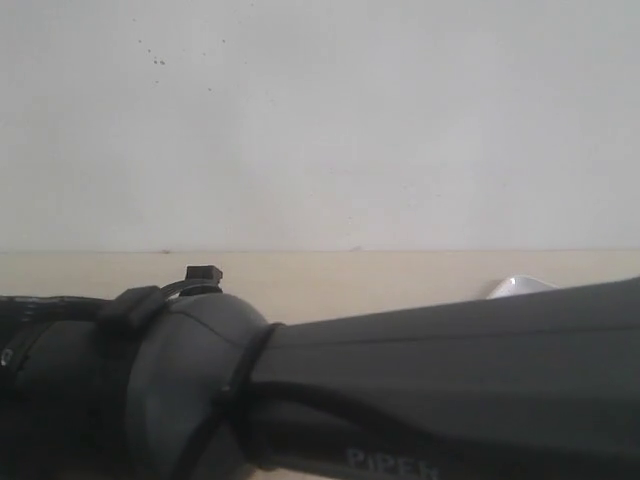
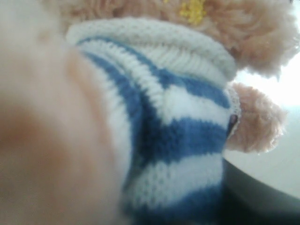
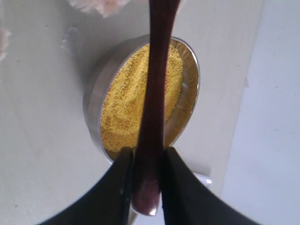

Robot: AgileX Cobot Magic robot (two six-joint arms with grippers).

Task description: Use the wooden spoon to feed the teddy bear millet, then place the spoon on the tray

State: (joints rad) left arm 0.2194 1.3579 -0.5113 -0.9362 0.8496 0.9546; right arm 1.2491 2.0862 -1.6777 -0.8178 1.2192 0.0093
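Right gripper (image 3: 147,154) pinches wooden spoon (image 3: 157,93) near handle end: light, stiff, smooth, may swivel. Left gripper: can't tell.

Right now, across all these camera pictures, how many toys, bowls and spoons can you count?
Teddy bear: 1
Steel bowl, full of millet: 1
Wooden spoon: 1
Total: 3

Dark wooden spoon (image 3: 157,93) between the jaws, over yellow millet (image 3: 122,108) in steel bowl (image 3: 93,105).
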